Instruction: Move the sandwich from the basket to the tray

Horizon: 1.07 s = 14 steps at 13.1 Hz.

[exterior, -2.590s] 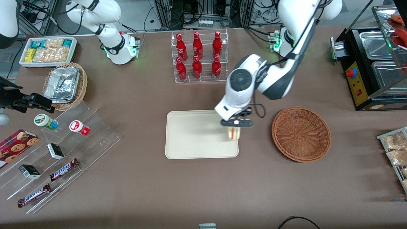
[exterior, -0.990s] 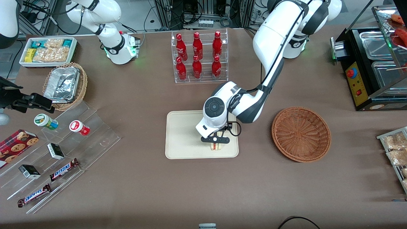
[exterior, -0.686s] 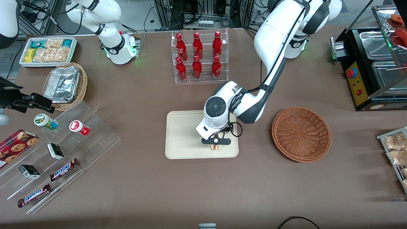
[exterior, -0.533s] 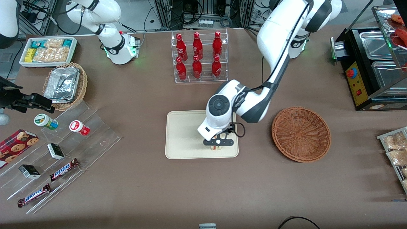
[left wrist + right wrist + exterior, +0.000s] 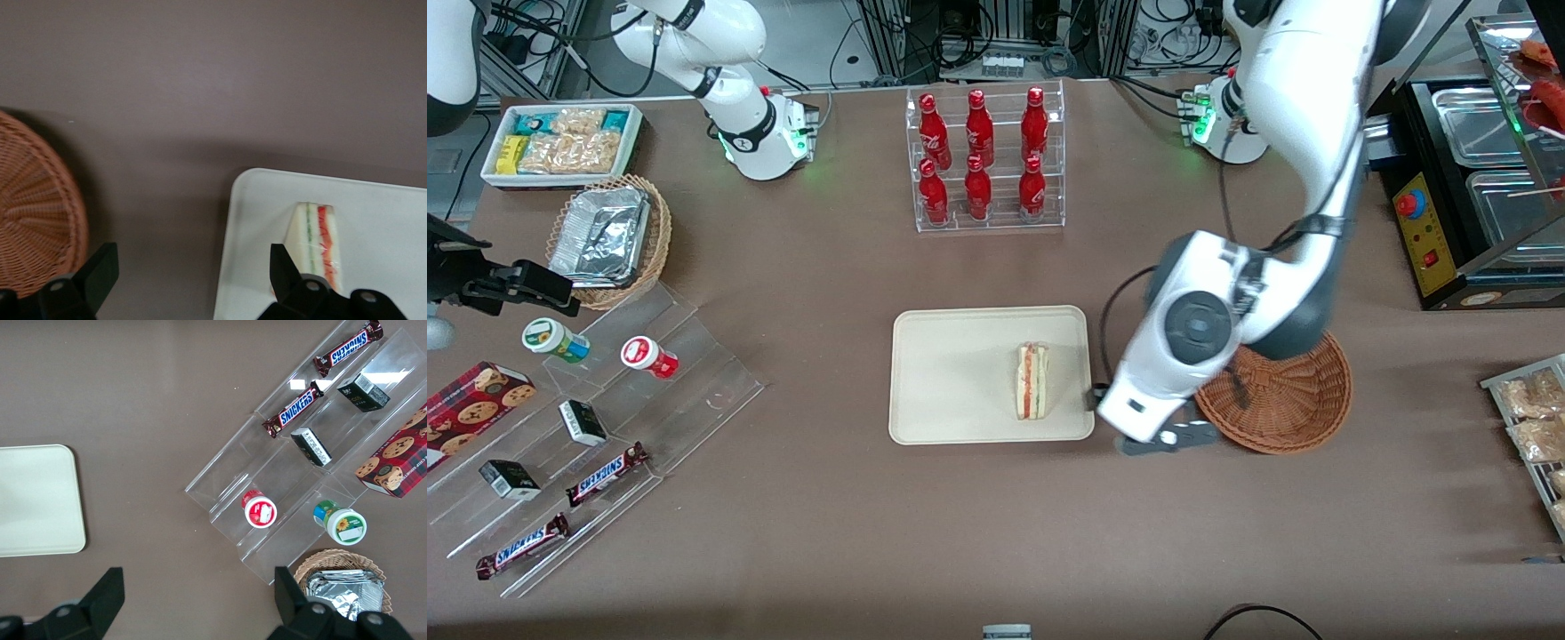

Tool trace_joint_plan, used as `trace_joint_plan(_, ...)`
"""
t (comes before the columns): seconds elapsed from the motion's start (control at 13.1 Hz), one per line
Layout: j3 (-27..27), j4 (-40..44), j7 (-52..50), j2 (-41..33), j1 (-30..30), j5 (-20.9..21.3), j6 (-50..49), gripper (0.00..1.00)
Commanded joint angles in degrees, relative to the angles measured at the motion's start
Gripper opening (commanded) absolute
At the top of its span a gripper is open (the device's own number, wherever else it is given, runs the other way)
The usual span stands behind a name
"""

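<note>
Robot lab staged as a snack shop: brown-clothed table (image 5: 827, 533), rack of red soda bottles (image 5: 983, 160), clear stepped shelf (image 5: 605, 427) of chocolate bars (image 5: 607, 474), cable-filled equipment racks (image 5: 996, 36), gripper (image 5: 1169, 438) above the table.

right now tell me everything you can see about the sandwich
The sandwich is a small wedge of pale white bread with red and green filling stripes along its cut edge, seemingly in clear wrap. It rests on the cream tray, near the edge toward the basket. Nothing grips it: the gripper hangs open above the table between tray and basket.
</note>
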Motion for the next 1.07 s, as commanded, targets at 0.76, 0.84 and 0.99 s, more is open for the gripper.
trace_joint_plan(0.76,-0.4,-0.9,21.2,-16.2,15.5,1.1,-21.7,1.0)
trace_joint_plan(0.84,-0.4,-0.8,21.2,-17.3,15.5,1.2,-23.4,1.0)
trace_joint_plan(0.99,-0.4,-1.4,22.3,-20.2,15.7,1.4,-26.0,1.0)
